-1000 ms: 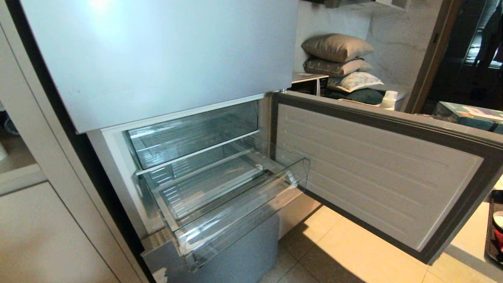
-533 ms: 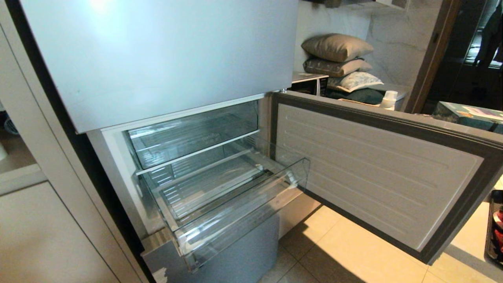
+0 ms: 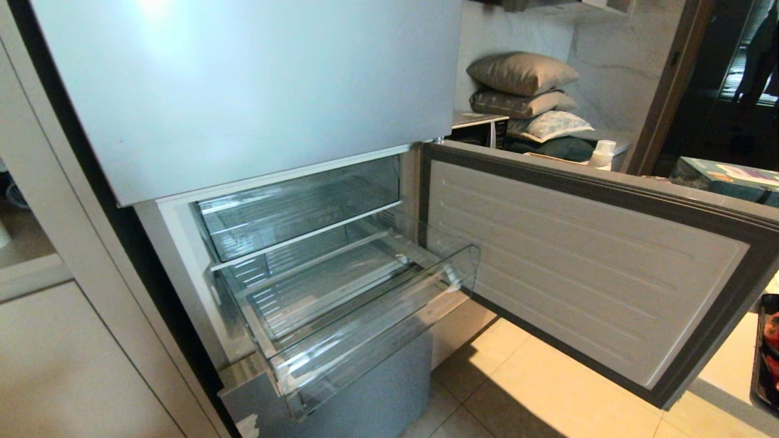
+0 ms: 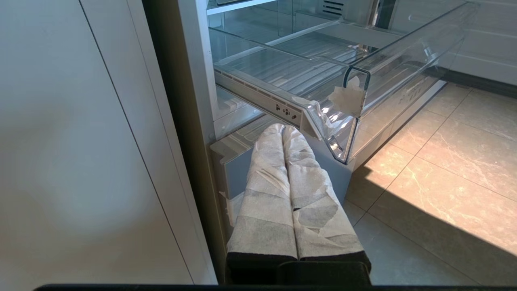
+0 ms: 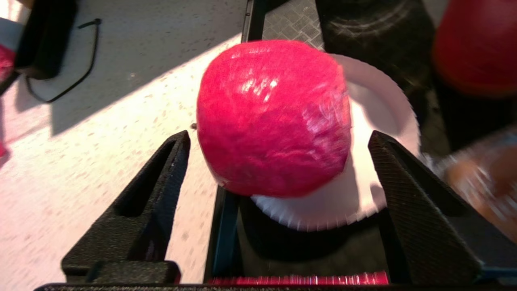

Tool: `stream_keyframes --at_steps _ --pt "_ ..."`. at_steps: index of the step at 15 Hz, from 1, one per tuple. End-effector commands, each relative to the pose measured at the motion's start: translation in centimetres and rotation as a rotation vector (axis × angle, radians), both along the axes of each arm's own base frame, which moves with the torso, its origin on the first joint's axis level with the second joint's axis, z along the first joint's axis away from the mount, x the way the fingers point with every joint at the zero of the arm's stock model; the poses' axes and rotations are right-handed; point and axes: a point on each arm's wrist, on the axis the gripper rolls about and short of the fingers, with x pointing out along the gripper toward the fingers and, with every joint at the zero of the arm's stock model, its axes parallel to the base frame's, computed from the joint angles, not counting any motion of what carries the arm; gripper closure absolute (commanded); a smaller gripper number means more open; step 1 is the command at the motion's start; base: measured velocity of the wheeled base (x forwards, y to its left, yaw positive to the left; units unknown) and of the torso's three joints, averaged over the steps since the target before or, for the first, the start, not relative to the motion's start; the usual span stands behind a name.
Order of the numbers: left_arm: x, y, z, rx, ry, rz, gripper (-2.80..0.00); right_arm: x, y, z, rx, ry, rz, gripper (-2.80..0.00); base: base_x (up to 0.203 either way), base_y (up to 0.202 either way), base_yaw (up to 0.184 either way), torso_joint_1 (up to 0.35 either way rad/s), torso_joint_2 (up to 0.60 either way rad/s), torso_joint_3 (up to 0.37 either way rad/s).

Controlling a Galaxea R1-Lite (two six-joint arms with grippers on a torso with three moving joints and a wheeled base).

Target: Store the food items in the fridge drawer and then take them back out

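Note:
A round glossy red fruit [image 5: 272, 117], one of the food items, rests on a white paper plate [image 5: 375, 121] on a black tray. My right gripper [image 5: 278, 137] is open, one black finger on each side of the fruit with a gap to both. A second red thing [image 5: 476, 44] sits beyond, blurred. The fridge drawer [image 3: 377, 328], clear and ribbed, stands pulled out with nothing in it. Just under its corner [image 4: 355, 93], my left gripper [image 4: 282, 128] is shut, wrapped fingers pressed together.
The fridge door [image 3: 578, 255] hangs wide open to the right. Another clear drawer [image 3: 298, 207] sits pushed in above. The black tray [image 3: 758, 365] shows at the far right edge on a pale speckled countertop. A brownish packet [image 5: 480, 173] lies next to the plate.
Fridge, drawer and door have not moved. At the right edge of the head view, the small patch above the tray has changed from white to red.

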Motion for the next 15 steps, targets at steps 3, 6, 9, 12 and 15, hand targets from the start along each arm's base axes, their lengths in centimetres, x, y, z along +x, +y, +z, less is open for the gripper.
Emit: stream_keyframes --at_steps 3,6,9,12,15 --pt "0.0 0.0 -0.1 0.000 0.002 0.000 0.00 -2.7 2.7 6.2 -0.089 -0.077 -0.008 -2.80 0.000 0.000 0.000 0.000 0.00 0.000" --pt "0.0 0.0 -0.1 0.000 0.002 0.000 0.00 -6.8 6.4 11.5 -0.200 -0.141 -0.019 0.00 0.000 0.000 0.000 0.000 0.00 0.000" --pt "0.0 0.0 -0.1 0.000 0.002 -0.001 0.00 -11.9 11.5 15.6 -0.327 -0.223 -0.041 0.00 0.000 0.000 0.000 0.000 0.00 0.000" --pt "0.0 0.0 0.0 0.000 0.003 0.000 0.00 -16.3 18.1 18.2 -0.463 -0.352 0.015 0.00 0.000 0.000 0.000 0.000 0.00 0.000" --pt "0.0 0.0 -0.1 0.000 0.002 0.000 0.00 -19.1 25.2 18.1 -0.521 -0.510 0.259 0.00 0.000 0.000 0.000 0.000 0.00 0.000"
